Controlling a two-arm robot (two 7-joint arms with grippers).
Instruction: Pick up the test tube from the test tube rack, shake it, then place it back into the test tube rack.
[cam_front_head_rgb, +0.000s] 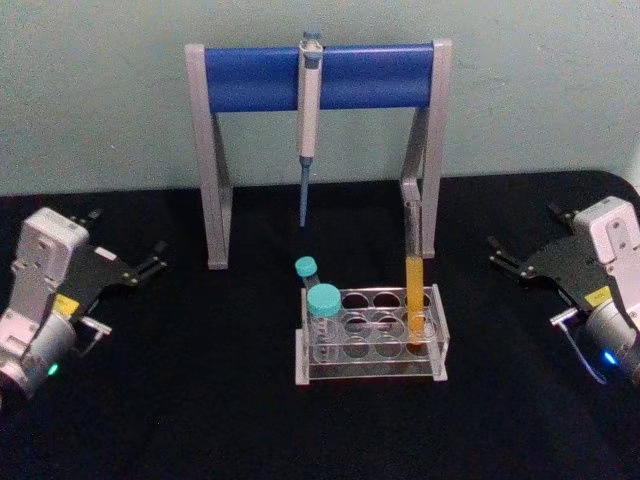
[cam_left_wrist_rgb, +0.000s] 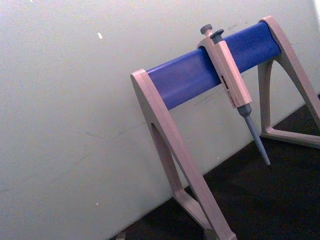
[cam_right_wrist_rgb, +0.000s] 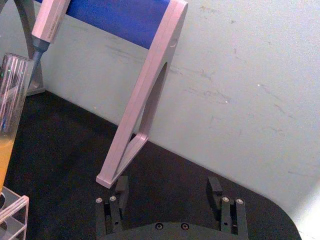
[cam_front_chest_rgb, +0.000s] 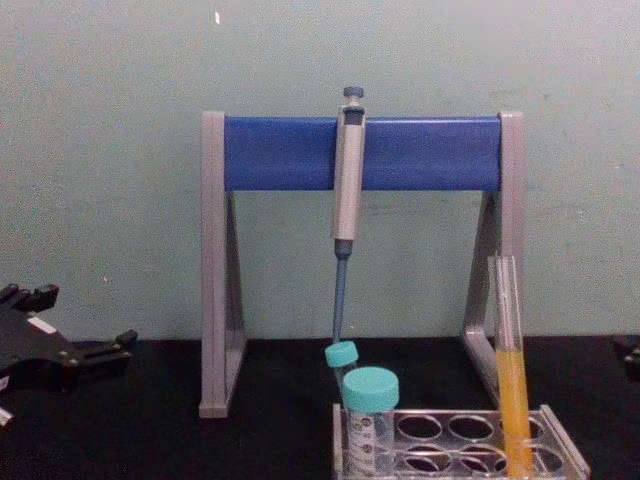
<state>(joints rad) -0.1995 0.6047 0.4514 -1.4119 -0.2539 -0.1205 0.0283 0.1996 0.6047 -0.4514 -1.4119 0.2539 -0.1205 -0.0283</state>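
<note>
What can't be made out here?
- Tall clear glass test tube with orange-yellow liquid: right wrist view, cut off by the frame edge.
- Low clear plastic test tube rack: chest view, base cut off by the bottom edge.
- Rear teal-capped plastic tube: chest view, body hidden behind the front teal-capped tube.

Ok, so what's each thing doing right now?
test tube rack: standing, holding three tubes.
test tube: upright in the rack, uncapped, half full of orange liquid.
teal-capped tubes: capped, at rack's left end.
pipette: hanging on its stand.
left tool: open, empty, at left.
right tool: open, empty, at right.
</note>
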